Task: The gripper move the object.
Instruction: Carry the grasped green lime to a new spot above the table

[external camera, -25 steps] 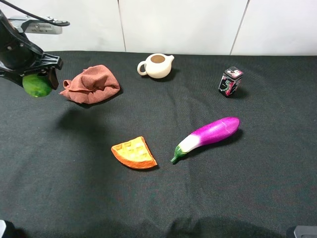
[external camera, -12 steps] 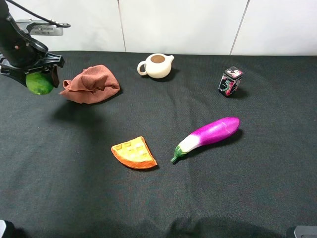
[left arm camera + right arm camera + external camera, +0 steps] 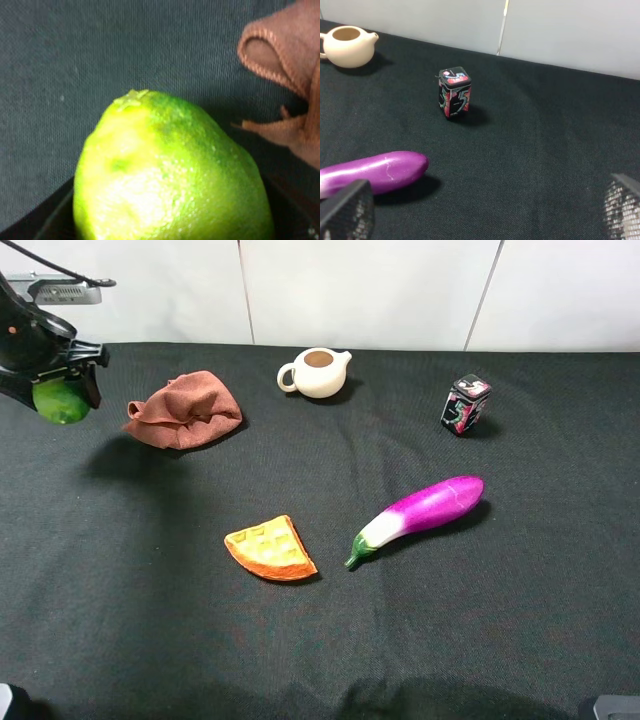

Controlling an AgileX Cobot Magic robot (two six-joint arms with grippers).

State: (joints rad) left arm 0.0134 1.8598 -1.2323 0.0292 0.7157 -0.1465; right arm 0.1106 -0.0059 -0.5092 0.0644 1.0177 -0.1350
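Your left gripper (image 3: 62,378) hangs just to the left of the brown cloth (image 3: 185,408), jaws clamped tight on the lime (image 3: 58,402). The lime is held up off the black table cover (image 3: 150,620), near the cloth's left end and not touching it. A shadow lies on the cover in front of that end. In the left wrist view the lime fills most of the frame: bumpy green-yellow skin, stem nub showing, dark jaw edges either side, cloth folds close by.

The waffle wedge (image 3: 270,548) lies in front of the cloth and a bit right, well apart. The cream teapot (image 3: 318,372), lid off, stands right of the cloth, nearer the back wall. The purple eggplant (image 3: 420,512) lies farther right of the cloth and nearer the front, its green stem end toward the waffle. A small printed tin (image 3: 465,403) stands upright, far right of the cloth.

Your right gripper (image 3: 485,215) shows only in its own wrist view, fingers spread wide with nothing between them. You can't tell its place relative to the cloth.
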